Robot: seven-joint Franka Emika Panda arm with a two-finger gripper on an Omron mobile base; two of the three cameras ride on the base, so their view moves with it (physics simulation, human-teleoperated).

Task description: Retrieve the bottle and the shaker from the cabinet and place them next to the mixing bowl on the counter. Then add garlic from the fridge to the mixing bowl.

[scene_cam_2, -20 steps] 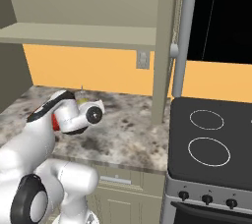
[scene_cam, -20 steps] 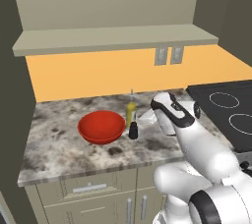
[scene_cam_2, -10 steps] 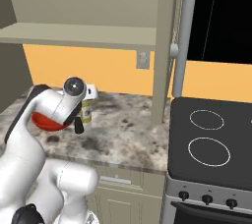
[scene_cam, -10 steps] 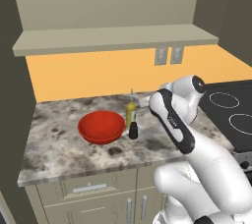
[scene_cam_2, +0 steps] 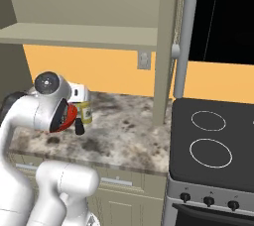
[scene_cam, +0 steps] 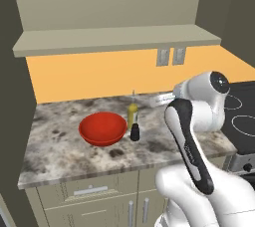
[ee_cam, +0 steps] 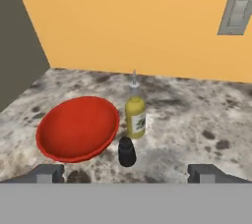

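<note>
Bottle [ee_cam: 135, 115] and shaker [ee_cam: 127, 152] stand upright on the speckled marble-look surface [scene_cam: 64, 144], just beside the right rim of the red mixing bowl [ee_cam: 78, 127] as the hand view shows it, the short black shaker in front of the yellow bottle and very close to it; whether they touch cannot be told. The surface runs above beige cupboards with metal handles, and an orange wall rises behind it, carrying a grey outlet plate [ee_cam: 237, 13]. Above the wall, the beige-olive cabinet [scene_cam: 119, 39] shows its flat shelf. From the left base view the bowl, bottle and shaker sit together near the middle of the surface, with the white arm bent up to their right and a black stove top [scene_cam: 241, 114] at the far right edge. The right base view gives the stove [scene_cam_2: 211, 141] with its two ring burners and knobs in full, a tall post with a grey handle beside a dark opening, and only part of the bowl, bottle and shaker behind the arm's elbow. The hand view looks down on the three things from above the surface, and the gripper [ee_cam: 126, 173] has its two dark tips spread wide apart at the bottom edge, holding nothing, well clear of the shaker.
</note>
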